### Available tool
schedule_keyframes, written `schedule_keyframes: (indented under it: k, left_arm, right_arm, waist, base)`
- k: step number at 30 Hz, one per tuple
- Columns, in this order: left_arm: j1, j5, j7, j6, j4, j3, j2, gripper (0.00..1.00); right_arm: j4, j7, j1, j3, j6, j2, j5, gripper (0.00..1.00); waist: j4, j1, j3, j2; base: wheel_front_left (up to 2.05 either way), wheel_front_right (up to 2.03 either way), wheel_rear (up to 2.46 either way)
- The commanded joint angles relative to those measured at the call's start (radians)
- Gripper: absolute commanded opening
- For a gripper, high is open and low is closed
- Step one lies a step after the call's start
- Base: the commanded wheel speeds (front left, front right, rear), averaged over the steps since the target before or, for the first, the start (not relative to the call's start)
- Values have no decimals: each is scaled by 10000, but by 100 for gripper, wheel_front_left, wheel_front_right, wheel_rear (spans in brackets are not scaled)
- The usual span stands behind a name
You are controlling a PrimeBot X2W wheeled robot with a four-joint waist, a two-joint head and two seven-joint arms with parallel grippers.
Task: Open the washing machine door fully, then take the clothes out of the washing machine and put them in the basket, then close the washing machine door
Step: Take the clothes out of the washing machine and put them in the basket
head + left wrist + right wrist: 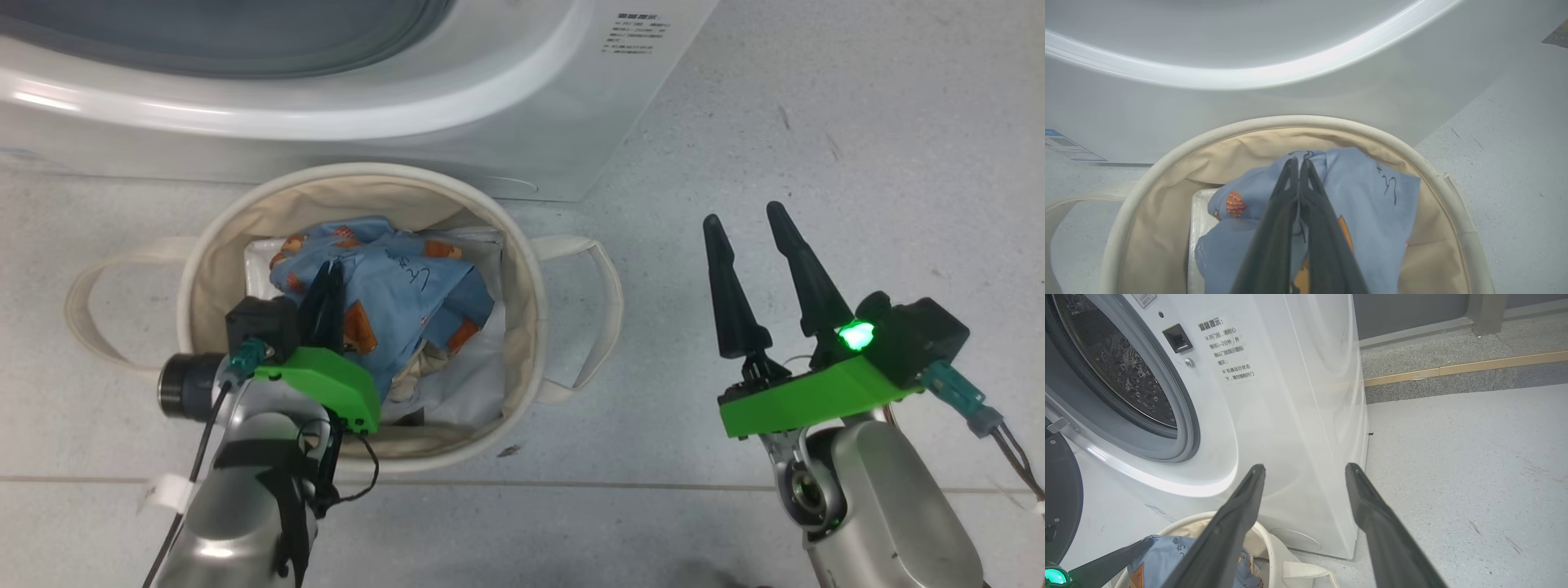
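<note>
The round cream basket stands on the floor just in front of the white washing machine. Light blue clothes with orange figures lie bunched inside it. My left gripper reaches down into the basket, its two fingers pressed together on the clothes near the fabric's top fold. My right gripper hovers open and empty over the floor right of the basket. In the right wrist view the grey-rimmed drum mouth stands uncovered, and the black washing machine door shows at the left edge, swung open.
A flat white sheet lines the basket under the clothes. The basket's looped handles stick out on both sides. Grey speckled floor spreads to the right of the machine. A low step with a tan strip runs behind.
</note>
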Motion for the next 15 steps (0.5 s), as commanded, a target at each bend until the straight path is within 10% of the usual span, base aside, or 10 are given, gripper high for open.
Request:
schedule_keyframes:
  k: [1, 2, 15]
  left_arm:
    - [-44, 120, -117, 76, -186, 277, 133, 70]
    - [-18, 145, -117, 162, -196, 367, 128, 100]
    - [942, 296, -118, 262, -1630, 654, 111, 100]
  right_arm:
    - [-334, -49, -79, 215, 4, 28, 84, 100]
    - [-329, -49, -98, 211, 4, 28, 115, 100]
    - [-243, -49, 51, 195, 4, 28, 35, 100]
  waist:
    - [-21, 0, 7, 0]
    - [-41, 0, 10, 0]
    - [354, 0, -789, 0]
  base:
    - [0, 0, 0]
    - [0, 0, 0]
    - [0, 0, 0]
